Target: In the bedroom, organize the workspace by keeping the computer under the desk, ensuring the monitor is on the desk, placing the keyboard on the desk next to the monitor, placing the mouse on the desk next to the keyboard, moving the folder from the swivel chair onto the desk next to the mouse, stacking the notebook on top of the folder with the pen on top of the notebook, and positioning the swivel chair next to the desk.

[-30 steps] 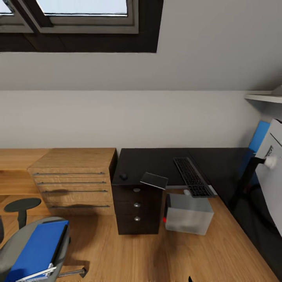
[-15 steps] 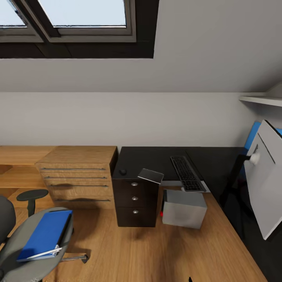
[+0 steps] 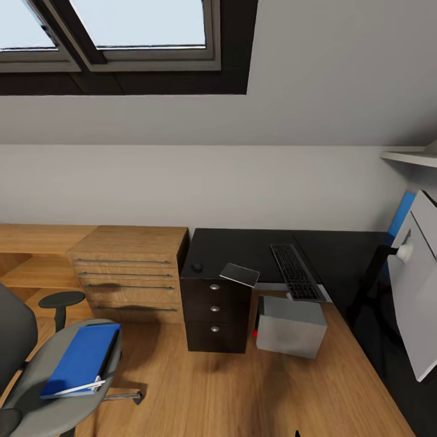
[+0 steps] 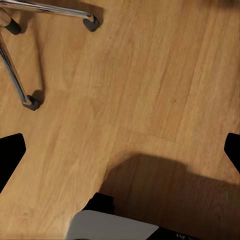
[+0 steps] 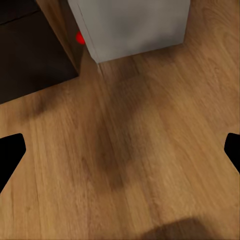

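The blue folder (image 3: 82, 358) lies on the seat of the grey swivel chair (image 3: 36, 403) at the lower left. On the black desk (image 3: 243, 246) are the small mouse (image 3: 196, 267), the grey notebook (image 3: 240, 274) overhanging the front corner, and the keyboard (image 3: 295, 272). The grey computer (image 3: 290, 325) stands on the floor beside the drawer unit (image 3: 215, 309), also the computer (image 5: 130, 25) in the right wrist view. The monitor (image 3: 419, 303) shows its grey back at the right edge. The pen is on the blue folder. My left gripper (image 4: 120, 155) and right gripper (image 5: 120, 150) hang open over floor, holding nothing.
An oak drawer cabinet (image 3: 130, 273) stands left of the desk under the skylight (image 3: 121, 30). The chair's chrome legs and castors (image 4: 30, 102) are close to my left gripper. A shelf (image 3: 413, 158) juts from the right wall. Oak floor (image 3: 243, 388) lies open between chair and desk.
The whole picture has shifted, so the camera moved: it drew back from the desk and more of the chair and folder came into view. The things themselves have not moved.
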